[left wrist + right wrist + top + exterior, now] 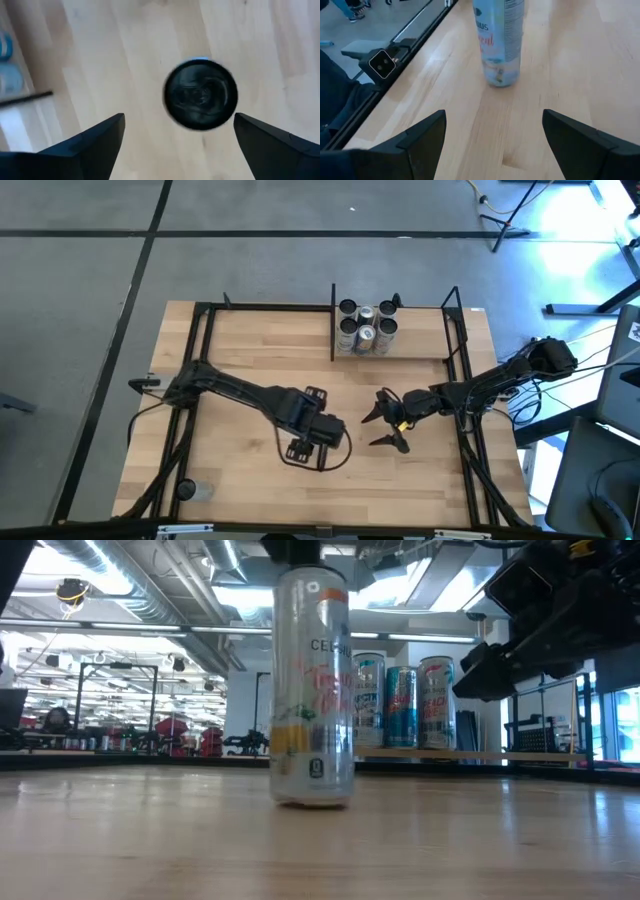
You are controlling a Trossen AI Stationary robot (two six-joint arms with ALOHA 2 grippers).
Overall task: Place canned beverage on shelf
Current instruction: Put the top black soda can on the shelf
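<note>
My left fingers (177, 142) were spread wide and held nothing; they hung straight above the can (200, 94), whose dark top showed round between my two tips, with bare wood all about it. From above, that same left gripper (312, 442) sat near the middle of the table (250, 350), hiding the can beneath it. My right fingers (492, 137) were also released and empty, parted wide and pointed level across the boards at the can (498, 42), which stood upright and apart from them. In the overhead view my right gripper (385, 425) lay just to the right of the left one, not touching it.

From table height the can (312, 690) stood upright on the wood, pale with orange and yellow print, my left arm's dark body directly over its top. Whether anything touched the lid there, I could not tell.

Farther off, the shelf (420, 352) sat at the table's far edge, right of centre, between thin black uprights. A cluster of other cans (366, 328) stood at its left end, well apart from the can under my left fingers.
</note>
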